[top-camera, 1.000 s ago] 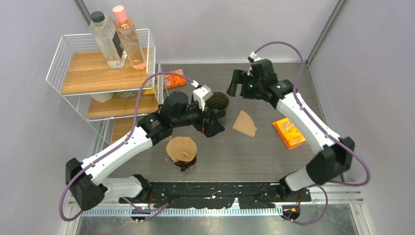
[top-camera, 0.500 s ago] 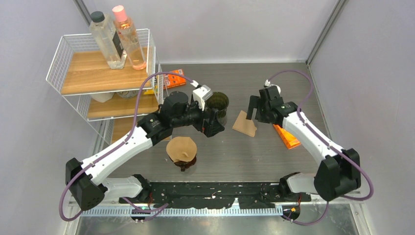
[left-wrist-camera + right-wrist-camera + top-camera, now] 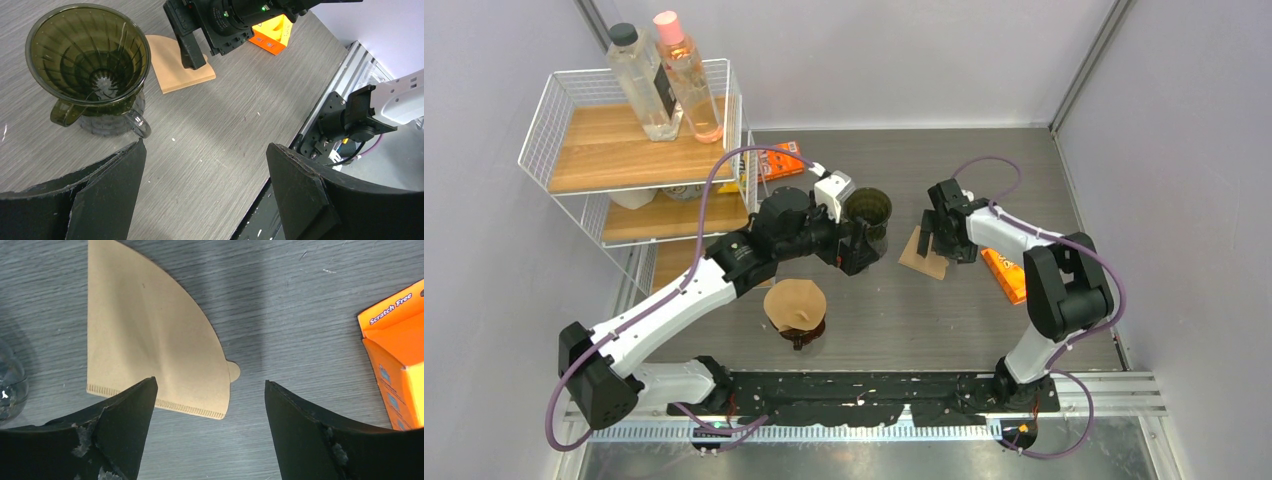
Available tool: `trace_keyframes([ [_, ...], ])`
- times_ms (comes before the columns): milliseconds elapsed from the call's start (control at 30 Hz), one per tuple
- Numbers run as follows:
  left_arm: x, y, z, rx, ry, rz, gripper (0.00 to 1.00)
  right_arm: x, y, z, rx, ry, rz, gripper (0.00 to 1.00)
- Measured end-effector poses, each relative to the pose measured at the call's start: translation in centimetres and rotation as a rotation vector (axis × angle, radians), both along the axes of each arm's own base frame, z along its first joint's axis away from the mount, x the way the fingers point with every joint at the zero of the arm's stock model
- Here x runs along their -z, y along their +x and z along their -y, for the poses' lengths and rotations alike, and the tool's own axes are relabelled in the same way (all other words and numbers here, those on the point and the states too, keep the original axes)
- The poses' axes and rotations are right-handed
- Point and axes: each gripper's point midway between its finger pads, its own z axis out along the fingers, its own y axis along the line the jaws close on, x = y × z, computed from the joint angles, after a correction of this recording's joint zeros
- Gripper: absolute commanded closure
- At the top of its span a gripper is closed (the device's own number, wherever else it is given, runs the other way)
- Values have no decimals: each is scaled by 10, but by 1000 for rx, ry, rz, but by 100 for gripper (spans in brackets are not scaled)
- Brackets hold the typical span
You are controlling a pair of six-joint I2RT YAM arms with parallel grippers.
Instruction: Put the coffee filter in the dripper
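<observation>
The flat brown paper filter (image 3: 919, 256) lies on the table right of the dark green glass dripper (image 3: 869, 210). My right gripper (image 3: 937, 242) is open and low over the filter's right part. In the right wrist view the filter (image 3: 150, 350) lies ahead of the open gripper (image 3: 210, 405), its bottom edge and tab between the fingers. My left gripper (image 3: 865, 251) is open and empty just in front of the dripper. The left wrist view shows the empty dripper (image 3: 87, 55), the filter (image 3: 175, 70) with one right finger (image 3: 191, 49) on it, and my left gripper (image 3: 205, 167) open.
A second dripper with a brown filter in it (image 3: 795, 306) stands near the front. An orange box (image 3: 1006, 276) lies right of the filter and shows in the right wrist view (image 3: 400, 370). A wire shelf (image 3: 624, 150) with bottles stands at the left, an orange packet (image 3: 780, 161) beside it.
My right arm has swung from the back of the table forward and down onto the flat filter. My left arm has barely moved.
</observation>
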Motion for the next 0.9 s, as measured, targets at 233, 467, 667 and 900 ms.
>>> trace_keyframes([
  [233,4,5,-4,-34,19,-1,1,15,1,-3,12,-19,-20,26],
  [467,5,6,-5,-41,24,-1,1,19,6,-7,26,-3,-3,40],
  [667,5,6,-5,-46,21,-6,1,19,11,-9,40,9,20,57],
  [900,5,5,-4,-49,18,-12,1,17,12,-10,43,26,48,69],
])
